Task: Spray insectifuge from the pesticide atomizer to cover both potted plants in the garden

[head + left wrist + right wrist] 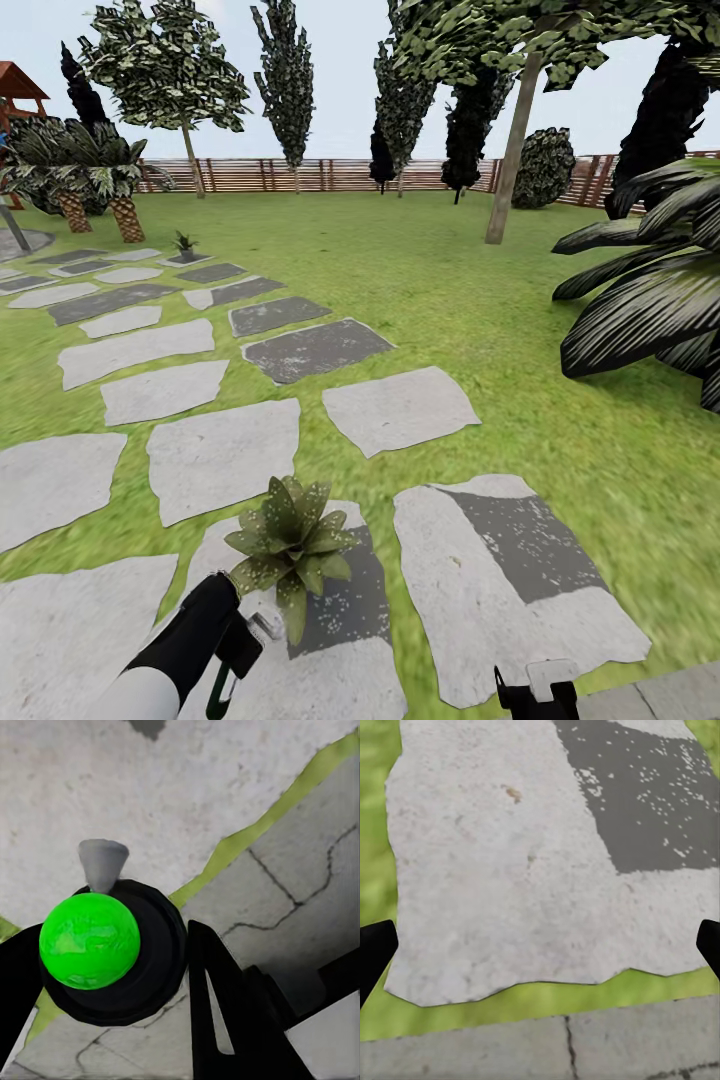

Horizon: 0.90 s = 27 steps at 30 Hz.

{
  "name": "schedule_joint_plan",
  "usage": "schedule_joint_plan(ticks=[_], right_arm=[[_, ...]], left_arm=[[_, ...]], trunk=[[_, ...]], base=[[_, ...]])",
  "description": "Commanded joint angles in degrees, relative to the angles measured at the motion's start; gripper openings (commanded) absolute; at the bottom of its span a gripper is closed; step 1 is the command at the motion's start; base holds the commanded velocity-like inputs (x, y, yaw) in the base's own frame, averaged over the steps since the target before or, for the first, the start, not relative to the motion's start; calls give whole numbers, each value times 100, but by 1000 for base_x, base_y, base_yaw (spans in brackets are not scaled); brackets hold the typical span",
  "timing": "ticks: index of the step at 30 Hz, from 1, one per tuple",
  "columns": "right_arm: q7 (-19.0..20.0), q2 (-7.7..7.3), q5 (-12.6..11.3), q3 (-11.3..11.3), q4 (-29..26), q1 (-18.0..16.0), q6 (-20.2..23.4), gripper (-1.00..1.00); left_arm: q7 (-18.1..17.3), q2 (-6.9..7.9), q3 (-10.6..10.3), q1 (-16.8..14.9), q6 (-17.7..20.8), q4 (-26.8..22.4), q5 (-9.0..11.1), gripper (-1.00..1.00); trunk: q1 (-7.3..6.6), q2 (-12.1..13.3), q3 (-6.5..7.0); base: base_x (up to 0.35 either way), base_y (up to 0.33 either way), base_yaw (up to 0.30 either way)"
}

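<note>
The left gripper [112, 960] has its black fingers [217, 1012] pinched on either side of the atomizer [105, 945], whose green body and grey nozzle cone show in the left wrist view above grey paving. In the head view the left gripper [240, 640] holds the atomizer [262, 628] just beside the near plant [292, 545], nozzle toward the leaves. That plant stands on a stepping stone [330, 660] in the lawn [480, 300]. The right gripper [540, 945] has its fingers spread wide, with a pale stone between them and nothing held. A second plant [184, 243] stands far up the path, well apart, before the fence [300, 175].
</note>
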Motion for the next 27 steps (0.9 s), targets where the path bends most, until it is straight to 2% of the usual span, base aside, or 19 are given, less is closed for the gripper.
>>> schedule_joint_plan(ticks=[1, 3, 5, 7, 9, 15, 18, 21, 23, 27], right_arm=[[-10, 0, -56, 52, 1, -3, -15, 100], [-10, 0, -56, 52, 1, -3, -15, 100], [-9, 0, -56, 52, 1, -3, -15, 100], [-11, 0, -56, 52, 1, -3, -15, 100], [-15, -2, -56, 52, 1, -3, -15, 100], [-17, -1, -56, 52, 1, -2, -15, 100], [-17, -1, -56, 52, 1, -3, -15, 100], [-16, 0, -56, 52, 1, -2, -15, 100], [-17, 0, -56, 52, 1, -1, -15, 100], [-17, 0, -56, 52, 1, -3, -15, 100]], left_arm=[[-54, 30, 33, 18, 5, 4, -40, -100], [-64, 175, 37, 38, -43, 36, -30, -100], [-67, 226, 34, 51, -65, 228, -13, -100], [-62, 192, 45, 45, -72, 414, -23, -100], [-60, 125, 45, -11, -34, 385, -8, -100], [-53, 44, 56, -123, 26, 155, 10, -100], [-72, -1, 54, -66, -41, 269, 13, -100], [-61, -29, 48, -48, -79, 651, -14, -100], [-54, -31, 47, -49, -85, 736, -19, -100], [-84, -96, 43, -138, -27, 493, 5, -100]], trunk=[[-1, -2, -5], [-1, -2, -5], [-1, -2, -5], [-1, -2, -5], [-1, -2, -5], [-1, -2, -5], [-1, -2, -5], [-1, -2, -5], [-1, -2, -5], [-1, -2, -5]], base=[[0, 0, 0], [0, 0, 0], [0, 0, 0], [0, 0, 0], [0, 0, 0], [0, 0, 0], [0, 0, 0], [0, 0, 0], [0, 0, 0], [0, 0, 0]])
